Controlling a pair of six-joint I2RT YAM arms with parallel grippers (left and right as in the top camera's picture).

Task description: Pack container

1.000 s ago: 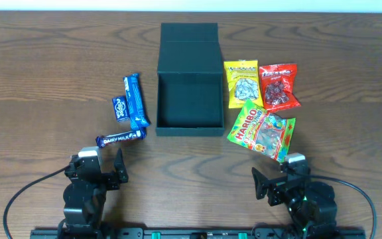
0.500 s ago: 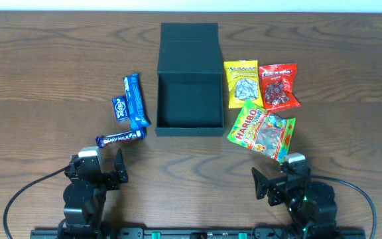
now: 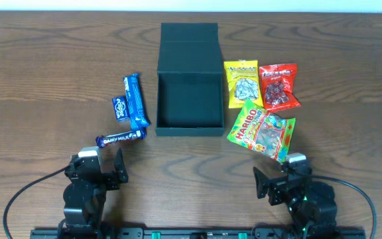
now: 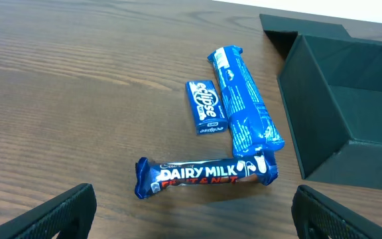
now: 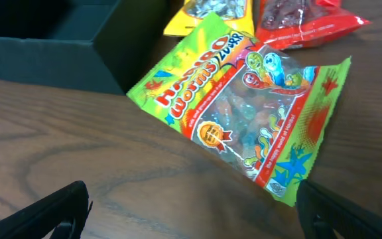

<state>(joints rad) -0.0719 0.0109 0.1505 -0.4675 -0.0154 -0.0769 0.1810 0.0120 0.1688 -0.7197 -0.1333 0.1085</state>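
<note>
The dark green-black container (image 3: 189, 99) stands open and empty at the table's middle, its lid folded back. It also shows in the left wrist view (image 4: 350, 113) and the right wrist view (image 5: 52, 30). Left of it lie a Dairy Milk bar (image 3: 120, 138) (image 4: 204, 176), a long blue packet (image 3: 135, 101) (image 4: 244, 109) and a small Eclipse pack (image 3: 119, 109) (image 4: 206, 106). Right of it lie a yellow packet (image 3: 243, 82), a red packet (image 3: 279, 85) and a Haribo bag (image 3: 262, 130) (image 5: 244, 106). My left gripper (image 3: 103, 169) (image 4: 191, 229) is open and empty, near the front edge. My right gripper (image 3: 280, 182) (image 5: 191, 222) is open and empty.
The wooden table (image 3: 45, 73) runs wide on both sides of the container. Black cables trail from both arms along the front edge.
</note>
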